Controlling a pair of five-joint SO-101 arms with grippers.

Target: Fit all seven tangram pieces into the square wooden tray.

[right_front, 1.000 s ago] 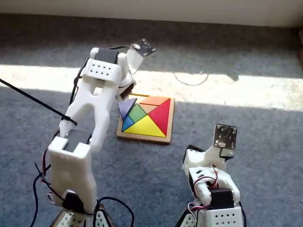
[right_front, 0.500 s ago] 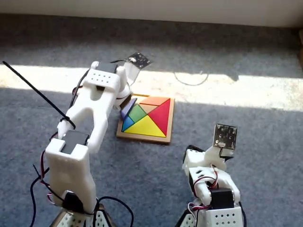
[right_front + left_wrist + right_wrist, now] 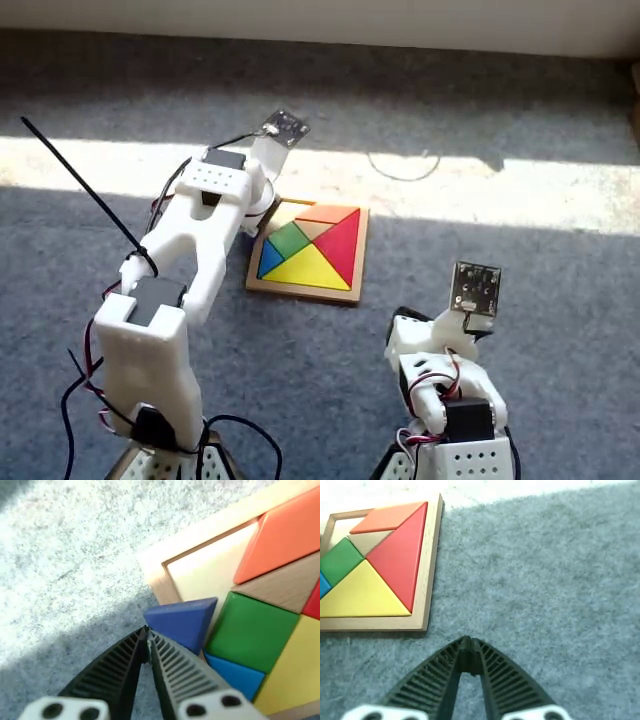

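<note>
The square wooden tray (image 3: 305, 291) lies mid-carpet holding red (image 3: 340, 245), yellow (image 3: 308, 268), green (image 3: 290, 240) and orange (image 3: 328, 213) pieces. In the left wrist view a dark blue triangle (image 3: 182, 622) rests tilted over the tray's rim (image 3: 210, 527) beside a bare slot (image 3: 205, 575). My left gripper (image 3: 147, 630) is shut, its tips touching that triangle's corner. A small blue piece (image 3: 235, 675) and a wood-coloured piece (image 3: 280, 587) sit in the tray too. My right gripper (image 3: 470, 652) is shut over bare carpet, well short of the tray (image 3: 432, 570).
Grey carpet (image 3: 500, 250) surrounds the tray, with a sunlit band across the far side. A thin wire loop (image 3: 400, 168) lies beyond the tray. The left arm (image 3: 215, 215) covers the tray's left edge; the right arm (image 3: 445, 375) is folded at the near right.
The left arm's wrist has moved lower over the tray's left corner, and the dark blue triangle, seen beside the tray before, is now hidden under it in the high view. The right arm is still.
</note>
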